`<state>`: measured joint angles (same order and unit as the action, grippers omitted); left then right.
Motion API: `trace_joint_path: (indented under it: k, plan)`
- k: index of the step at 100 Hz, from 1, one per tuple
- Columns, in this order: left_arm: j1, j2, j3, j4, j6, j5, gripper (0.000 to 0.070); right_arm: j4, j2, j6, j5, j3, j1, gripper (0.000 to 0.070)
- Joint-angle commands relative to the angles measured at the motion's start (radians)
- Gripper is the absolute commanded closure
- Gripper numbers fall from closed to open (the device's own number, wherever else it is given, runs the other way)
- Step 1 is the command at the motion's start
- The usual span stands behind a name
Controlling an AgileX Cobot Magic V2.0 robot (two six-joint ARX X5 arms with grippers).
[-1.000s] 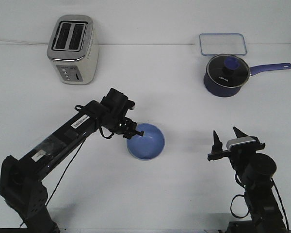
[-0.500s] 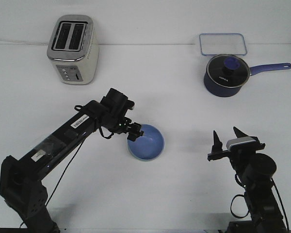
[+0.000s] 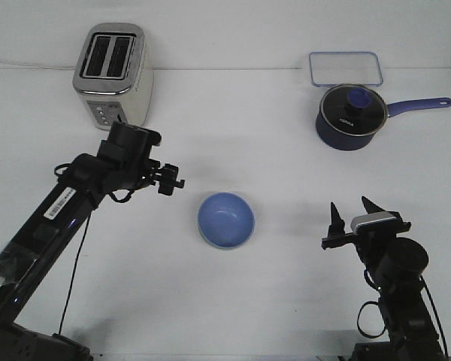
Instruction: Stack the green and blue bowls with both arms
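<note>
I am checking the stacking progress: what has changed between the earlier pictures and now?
The left hand let go of the blue bowl and drew back left, toward the toaster. The bowl stays nested on the green one. Right hand, pan and lid unchanged.

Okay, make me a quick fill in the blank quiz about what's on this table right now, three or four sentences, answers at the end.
1. The blue bowl sits nested inside a pale ___ bowl.
2. The silver appliance at the far left of the table is a ___.
3. The saucepan has a ___ on it.
4. The left gripper holds ___.

Missing words: green; toaster; lid; nothing
</note>
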<state>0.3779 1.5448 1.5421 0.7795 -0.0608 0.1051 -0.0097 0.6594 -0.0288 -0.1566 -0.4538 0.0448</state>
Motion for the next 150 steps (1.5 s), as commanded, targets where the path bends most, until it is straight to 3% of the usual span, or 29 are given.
trace_joint_path:
  k: [1, 42, 80, 111, 150]
  plan:
    - [-0.023, -0.027, 0.022, -0.004, 0.019, -0.004, 0.0347, 0.010, 0.002, 0.010, 0.000, -0.010, 0.002, 0.0214]
    - [-0.179, -0.269, -0.062, -0.097, 0.018, -0.004, 0.0347, 0.010, 0.002, 0.010, 0.000, -0.010, 0.002, 0.0214]
    - [-0.180, -0.629, -0.581, -0.475, -0.029, -0.005, 0.0347, 0.010, 0.002, 0.010, 0.000, -0.010, 0.002, 0.0214]
    - [-0.180, -0.867, -0.931, -0.679, -0.058, -0.033, 0.0347, 0.010, 0.002, 0.010, 0.000, -0.010, 0.002, 0.0214]
    - [-0.180, -0.975, -1.015, -0.685, -0.065, -0.057, 0.0349, 0.011, 0.002, 0.010, 0.000, -0.010, 0.002, 0.0214]
